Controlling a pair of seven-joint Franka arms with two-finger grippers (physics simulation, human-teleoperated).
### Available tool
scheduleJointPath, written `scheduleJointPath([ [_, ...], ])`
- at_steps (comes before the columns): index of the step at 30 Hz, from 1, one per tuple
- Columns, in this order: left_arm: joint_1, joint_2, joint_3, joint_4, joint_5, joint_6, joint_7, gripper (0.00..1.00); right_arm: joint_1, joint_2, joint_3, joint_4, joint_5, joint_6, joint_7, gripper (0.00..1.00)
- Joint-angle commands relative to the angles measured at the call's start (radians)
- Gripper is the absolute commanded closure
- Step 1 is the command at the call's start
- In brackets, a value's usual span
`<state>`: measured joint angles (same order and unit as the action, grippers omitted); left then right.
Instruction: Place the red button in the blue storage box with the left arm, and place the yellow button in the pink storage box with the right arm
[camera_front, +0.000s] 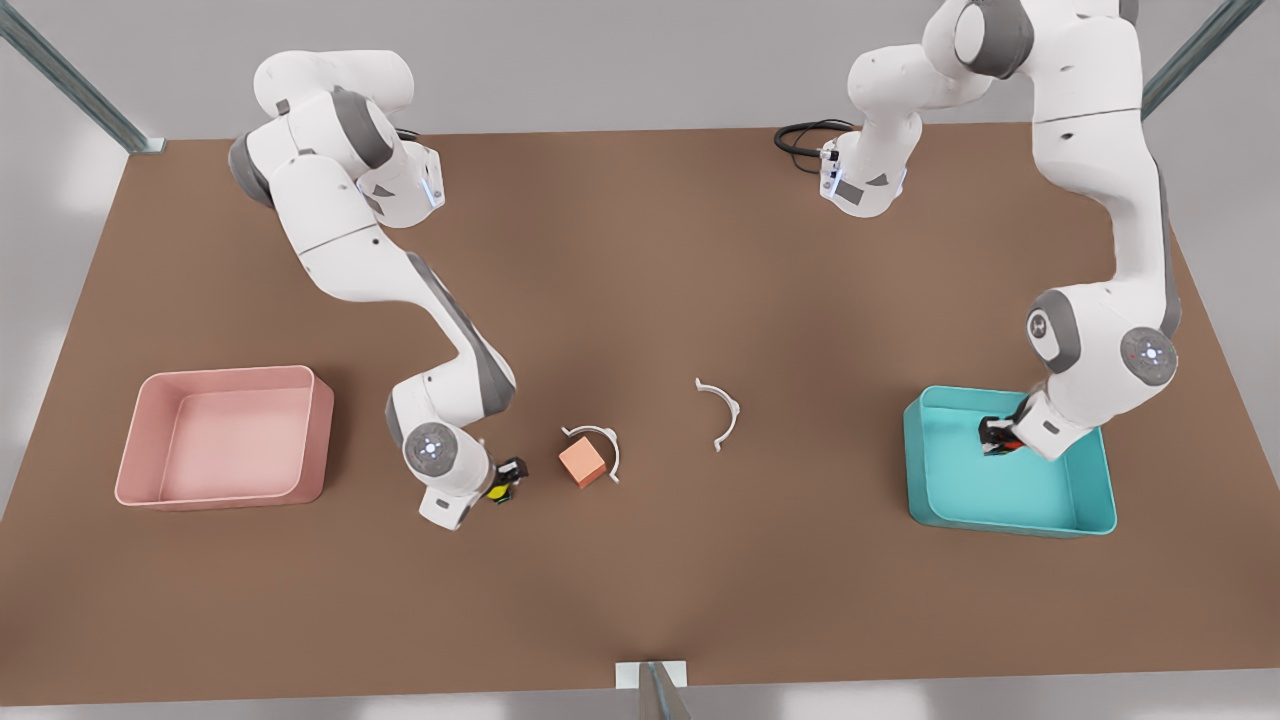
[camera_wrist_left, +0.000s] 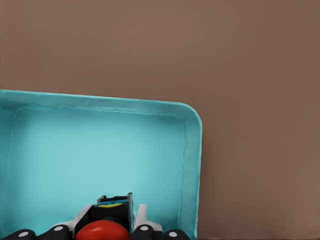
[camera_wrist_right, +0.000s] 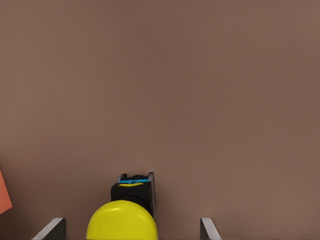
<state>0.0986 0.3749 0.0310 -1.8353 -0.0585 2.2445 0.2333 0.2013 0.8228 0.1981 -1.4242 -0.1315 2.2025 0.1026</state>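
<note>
In the left wrist view the red button (camera_wrist_left: 102, 231) sits between the fingers of my left gripper (camera_wrist_left: 113, 216), which is shut on it. It hangs low over the floor of the blue storage box (camera_wrist_left: 192, 150), about midway between its left and right walls. In the front view this gripper (camera_front: 998, 438) is inside the blue box (camera_front: 1090, 500) at the front view's right. The yellow button (camera_wrist_right: 122, 220) stands on the table between the fingers of my right gripper (camera_wrist_right: 131, 224), which is open and does not touch it. The front view shows the yellow button (camera_front: 503, 487) to the right of the pink storage box (camera_front: 315, 440).
An orange cube (camera_front: 582, 463) lies just to the right of the yellow button, against a white curved clip (camera_front: 610, 450). A second white clip (camera_front: 727, 412) lies mid-table. A black cable (camera_front: 800, 135) sits at the far edge. The cube's corner (camera_wrist_right: 4, 192) shows in the right wrist view.
</note>
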Motion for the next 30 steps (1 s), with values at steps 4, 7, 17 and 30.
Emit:
scheduleJointPath([
  [4,0.003,0.052,-0.002,0.057,0.005,-0.088,0.558,0.00,0.000,0.016,0.000,0.001,0.000,0.121,0.025,0.00],
  [7,-0.063,0.010,-0.010,0.145,0.006,-0.109,0.049,0.00,0.003,0.026,-0.002,-0.002,0.000,0.123,0.026,0.00],
  [17,-0.186,-0.172,-0.010,0.418,0.094,-0.714,-0.341,0.00,-0.005,0.042,-0.009,-0.028,-0.020,0.164,0.017,0.31],
  [30,-0.188,-0.172,-0.010,0.418,0.094,-0.721,-0.344,0.00,-0.155,-0.191,0.110,-0.130,-0.020,0.009,0.015,0.48],
])
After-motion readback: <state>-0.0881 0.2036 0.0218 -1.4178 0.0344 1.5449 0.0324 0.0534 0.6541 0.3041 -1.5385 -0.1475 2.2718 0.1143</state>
